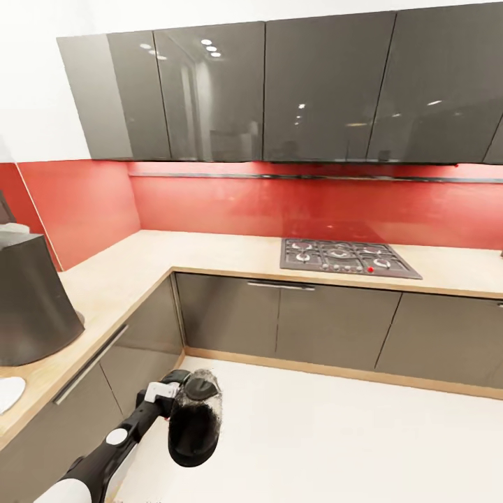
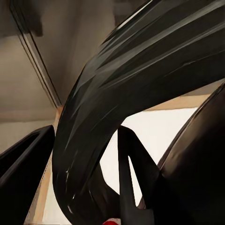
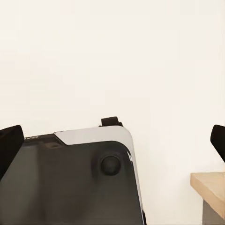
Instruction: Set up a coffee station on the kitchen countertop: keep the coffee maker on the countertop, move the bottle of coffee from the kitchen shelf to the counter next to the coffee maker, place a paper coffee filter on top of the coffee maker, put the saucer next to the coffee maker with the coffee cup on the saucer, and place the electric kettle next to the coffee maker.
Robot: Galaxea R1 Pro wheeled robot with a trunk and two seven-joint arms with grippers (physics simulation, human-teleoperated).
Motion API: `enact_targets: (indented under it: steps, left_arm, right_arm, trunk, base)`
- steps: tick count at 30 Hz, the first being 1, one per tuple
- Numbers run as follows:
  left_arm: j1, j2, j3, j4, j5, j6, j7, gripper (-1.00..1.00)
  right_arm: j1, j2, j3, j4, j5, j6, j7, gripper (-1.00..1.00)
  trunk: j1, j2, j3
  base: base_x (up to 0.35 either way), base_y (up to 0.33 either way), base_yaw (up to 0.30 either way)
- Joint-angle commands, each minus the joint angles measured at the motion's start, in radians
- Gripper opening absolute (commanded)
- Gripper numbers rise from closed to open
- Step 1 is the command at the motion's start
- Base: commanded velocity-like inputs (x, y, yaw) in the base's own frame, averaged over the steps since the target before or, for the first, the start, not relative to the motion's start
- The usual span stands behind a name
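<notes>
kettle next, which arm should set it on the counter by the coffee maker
Left. Its jaws already hold the electric kettle by the loop handle, and the coffee maker and countertop lie on the robot's left. The right gripper looks open and empty.

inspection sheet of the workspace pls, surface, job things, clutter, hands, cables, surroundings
surface: L-shaped beige countertop, mostly bare.
job's things: coffee maker stands on the countertop at far left; a white round edge, likely the saucer, lies in front of it; electric kettle is carried low over the floor.
clutter: nothing seen.
hands: left hand is shut on the electric kettle; right hand is open, fingertips wide apart, holding nothing.
cables: nothing seen.
surroundings: gas hob, red backsplash, glossy grey cabinets, pale floor.
</notes>
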Motion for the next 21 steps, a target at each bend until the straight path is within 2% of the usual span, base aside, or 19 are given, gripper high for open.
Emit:
enact_targets:
  steps: [1, 7, 13, 21]
  left_arm:
    - [-0.002, 0.0, -0.002, 0.005, 0.002, -0.008, -0.002, -1.0]
    - [-0.001, 0.0, -0.002, 0.027, 0.002, -0.028, -0.002, -1.0]
    - [-0.001, -0.014, -0.002, 0.028, 0.0, -0.028, -0.002, -1.0]
    - [0.0, -0.017, -0.002, 0.028, -0.001, -0.028, -0.002, -1.0]
  right_arm:
    - [-0.001, 0.0, -0.008, 0.0, 0.011, -0.003, -0.004, 1.0]
    - [-0.001, 0.0, -0.008, 0.0, 0.01, -0.003, -0.004, 1.0]
    - [-0.001, 0.0, -0.008, -0.001, 0.009, -0.003, -0.003, 1.0]
    - [-0.001, 0.0, -0.008, -0.001, 0.009, -0.003, -0.003, 1.0]
  trunk:
    - [0.0, -0.002, -0.002]
    - [0.0, -0.002, -0.002]
    - [0.0, -0.002, -0.002]
    - [0.0, -0.002, -0.002]
  base:
    - [0.061, -0.006, 0.277]
    - [0.022, -0.005, 0.223]
    - [0.201, -0.133, 0.024]
    - [0.246, -0.164, 0.001]
